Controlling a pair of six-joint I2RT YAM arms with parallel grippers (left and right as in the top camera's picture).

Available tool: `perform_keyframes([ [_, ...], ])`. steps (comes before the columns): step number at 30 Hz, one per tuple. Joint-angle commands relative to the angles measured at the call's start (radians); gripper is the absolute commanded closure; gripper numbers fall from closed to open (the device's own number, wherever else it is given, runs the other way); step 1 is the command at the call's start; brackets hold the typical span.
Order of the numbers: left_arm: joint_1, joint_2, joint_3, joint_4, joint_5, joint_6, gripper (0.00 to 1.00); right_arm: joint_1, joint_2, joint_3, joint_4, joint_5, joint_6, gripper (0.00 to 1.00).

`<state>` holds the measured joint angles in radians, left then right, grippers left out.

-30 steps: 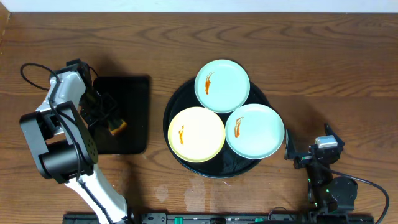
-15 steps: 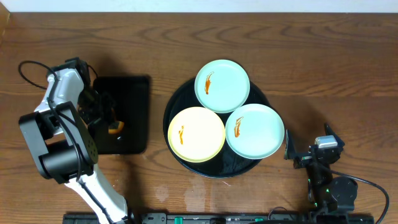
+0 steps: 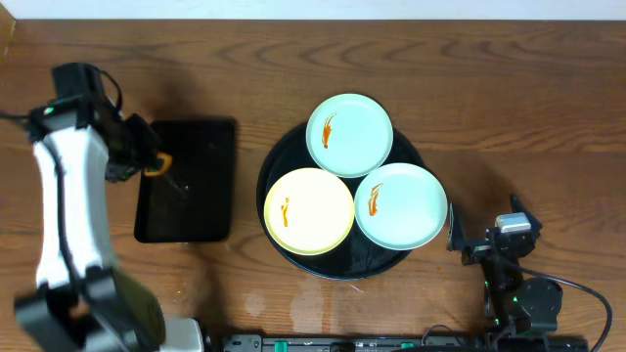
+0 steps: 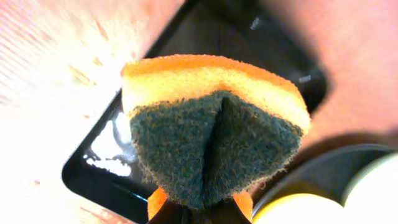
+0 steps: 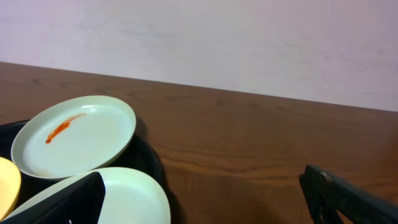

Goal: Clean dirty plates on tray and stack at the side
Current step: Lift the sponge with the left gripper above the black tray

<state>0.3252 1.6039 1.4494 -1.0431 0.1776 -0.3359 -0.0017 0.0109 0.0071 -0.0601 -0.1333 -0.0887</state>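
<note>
Left end effector [image 3: 155, 164] lifted, clamped on sponge [image 4: 211, 124]; plates [image 3: 349, 134] well right; right end effector [image 5: 205, 196] wide-open.

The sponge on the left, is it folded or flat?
Folded. The left gripper is shut on the sponge, and its dark scouring face creases inward down the middle.

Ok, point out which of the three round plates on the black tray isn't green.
The pale yellow round plate on the left of the glossy black round tray; the rear plate and right plate are mint green.
</note>
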Motion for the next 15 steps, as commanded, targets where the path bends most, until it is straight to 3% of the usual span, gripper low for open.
perform_keyframes([
  [1, -0.002, -0.116, 0.023, 0.022, -0.006, 0.012, 0.93, -0.010, -0.004, -0.001, -0.004, 0.005, -0.010, 0.01],
  [6, -0.003, -0.138, -0.020, 0.082, -0.006, 0.011, 0.92, -0.010, -0.004, -0.001, -0.004, 0.005, -0.010, 0.01],
  [11, -0.036, -0.034, -0.201, 0.213, -0.002, -0.026, 0.92, -0.010, -0.004, -0.001, -0.004, 0.005, -0.010, 0.01],
  [15, -0.054, 0.034, -0.203, 0.227, -0.002, -0.011, 0.93, -0.010, -0.004, -0.001, -0.004, 0.005, -0.010, 0.01],
])
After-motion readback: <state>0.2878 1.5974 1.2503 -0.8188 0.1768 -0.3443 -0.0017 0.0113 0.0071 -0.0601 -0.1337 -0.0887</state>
